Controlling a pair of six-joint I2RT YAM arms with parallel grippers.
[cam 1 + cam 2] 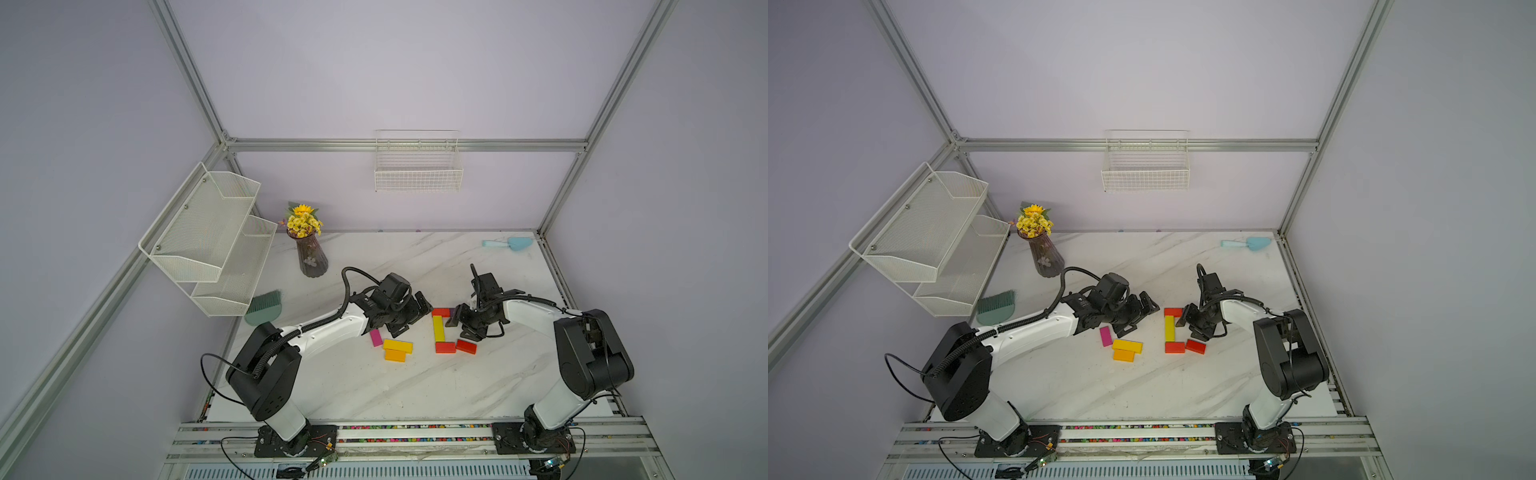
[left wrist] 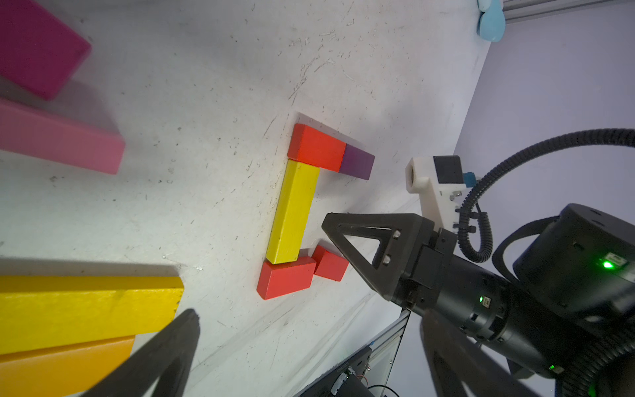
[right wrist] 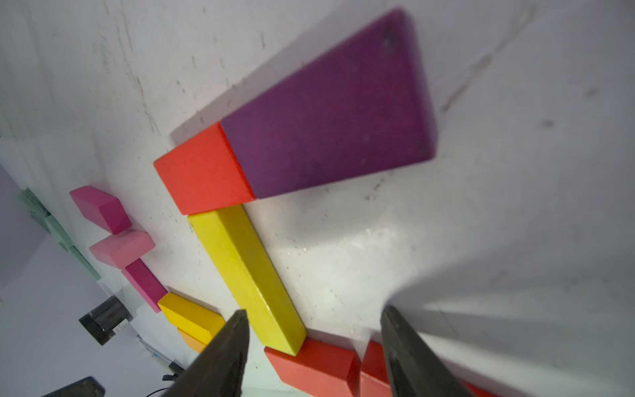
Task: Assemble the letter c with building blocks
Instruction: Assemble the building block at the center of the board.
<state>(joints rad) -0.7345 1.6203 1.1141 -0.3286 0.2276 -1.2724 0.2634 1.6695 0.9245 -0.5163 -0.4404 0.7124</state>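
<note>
The building blocks form a partial shape in both top views: a red block [image 1: 439, 311] with a dark purple block [image 2: 357, 164] at the far end, an upright long yellow block [image 1: 438, 328], a red block [image 1: 445, 347] at the near end and a tilted red block [image 1: 466, 346] beside it. Loose magenta [image 1: 376, 337], yellow [image 1: 397, 345] and orange [image 1: 395, 355] blocks lie to the left. A light pink block [image 2: 62, 144] shows in the left wrist view. My left gripper [image 1: 411, 316] is wide open, empty, left of the shape. My right gripper [image 1: 462, 322] hovers open inside the shape, holding nothing [image 3: 312, 312].
A vase of yellow flowers [image 1: 311, 257] stands at the back left, with a green brush [image 1: 264, 309] and a white mesh shelf [image 1: 208, 237] beside it. A light blue scoop [image 1: 509, 244] lies at the back right. A wire basket [image 1: 417, 166] hangs on the rear wall.
</note>
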